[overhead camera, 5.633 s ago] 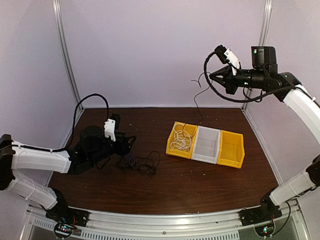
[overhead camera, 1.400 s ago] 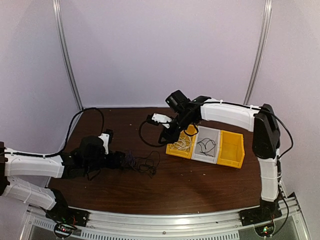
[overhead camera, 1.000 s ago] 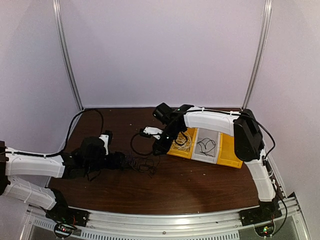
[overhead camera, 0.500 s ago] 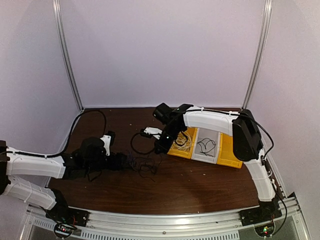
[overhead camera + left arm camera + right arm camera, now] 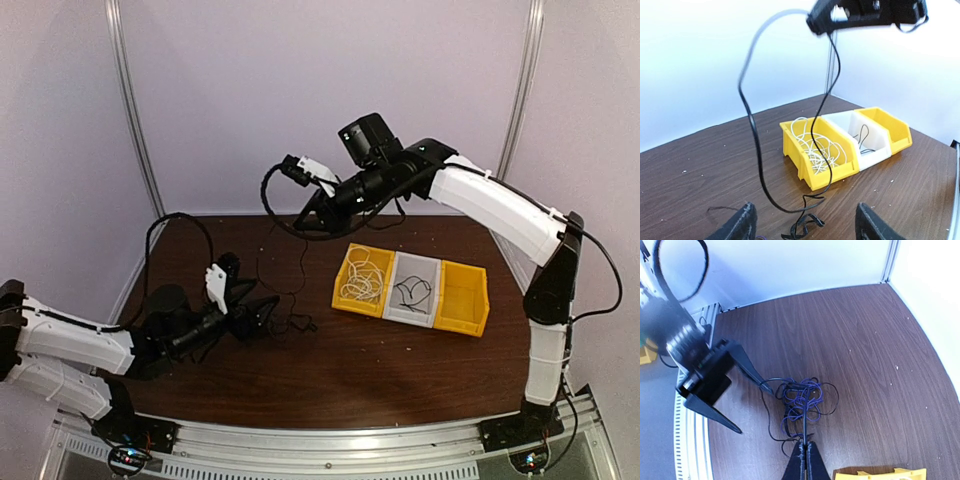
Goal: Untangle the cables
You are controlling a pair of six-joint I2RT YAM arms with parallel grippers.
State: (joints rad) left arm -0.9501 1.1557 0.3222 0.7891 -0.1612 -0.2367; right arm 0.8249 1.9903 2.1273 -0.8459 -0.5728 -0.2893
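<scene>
We see the right gripper point(image 5: 303, 216) up high above the table point(image 5: 400, 360), its 2 fingers pressed together on 1 thin black cable point(image 5: 303, 262). That cable hangs down from the pinch to the clump of dark cables point(image 5: 272, 322) lying on the brown wood. In the right wrist view the fingers point(image 5: 805, 465) meet on the cord, and the clump point(image 5: 802, 399) sits far below.

The left gripper point(image 5: 250, 312) is low by the table, right beside the clump, with its fingers spread apart. We cannot tell if it touches the cords. In the left wrist view the 2 fingertips point(image 5: 740, 227) stand wide, and the black cable point(image 5: 752, 125) loops up between them.

To the right sit 3 bins side by side. The near yellow bin point(image 5: 340, 290) holds a white cable point(image 5: 366, 283). The white bin point(image 5: 400, 312) holds a black cord point(image 5: 411, 290). The far yellow bin point(image 5: 463, 320) comes last.
</scene>
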